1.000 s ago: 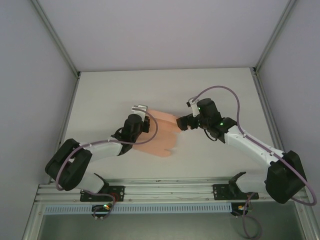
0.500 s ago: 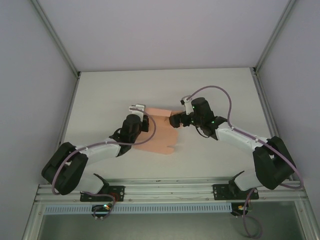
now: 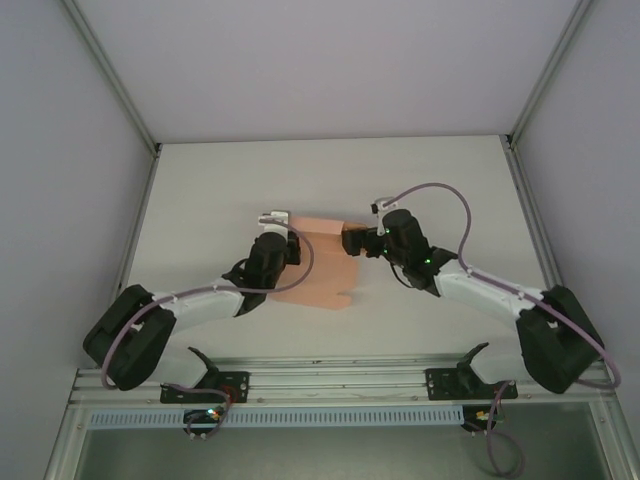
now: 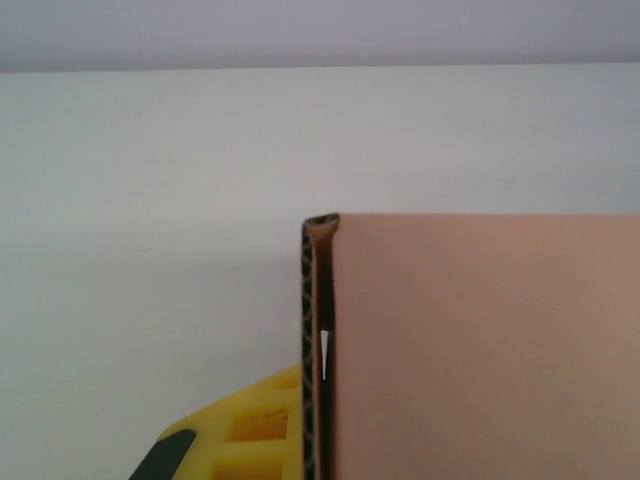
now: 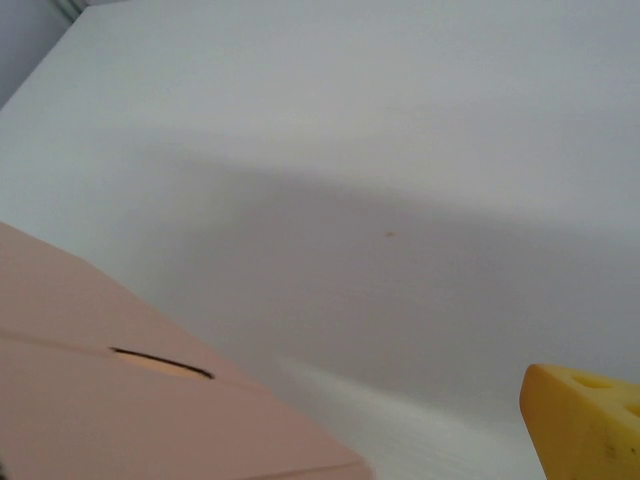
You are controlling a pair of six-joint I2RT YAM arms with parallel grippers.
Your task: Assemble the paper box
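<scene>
Two tools meet at the box (image 3: 318,270), which lies partly folded at mid-desk (image 3: 200,180) in the top view. At its upper-left corner the left tool (image 3: 275,217) seems clamped on the raised left wall. In the left wrist view a doubled card edge stands upright against one yellow finger (image 4: 250,435). The other finger is hidden behind the card, so the grip is a judgement.

The pink sheet spreads flat toward lower centre. At its upper-right corner the right tool (image 3: 352,241) touches the card's edge. Its wrist view has a yellow finger (image 5: 585,420) at lower right, well apart from the slotted card at lower left, so it reads as wide and holding nothing.

The step looks like raising the right wall. To do it well, hold the left clamp firm as an anchor, push along the crease rather than across the panel, and go slowly so the thin card bends at the fold instead of buckling or sliding.
</scene>
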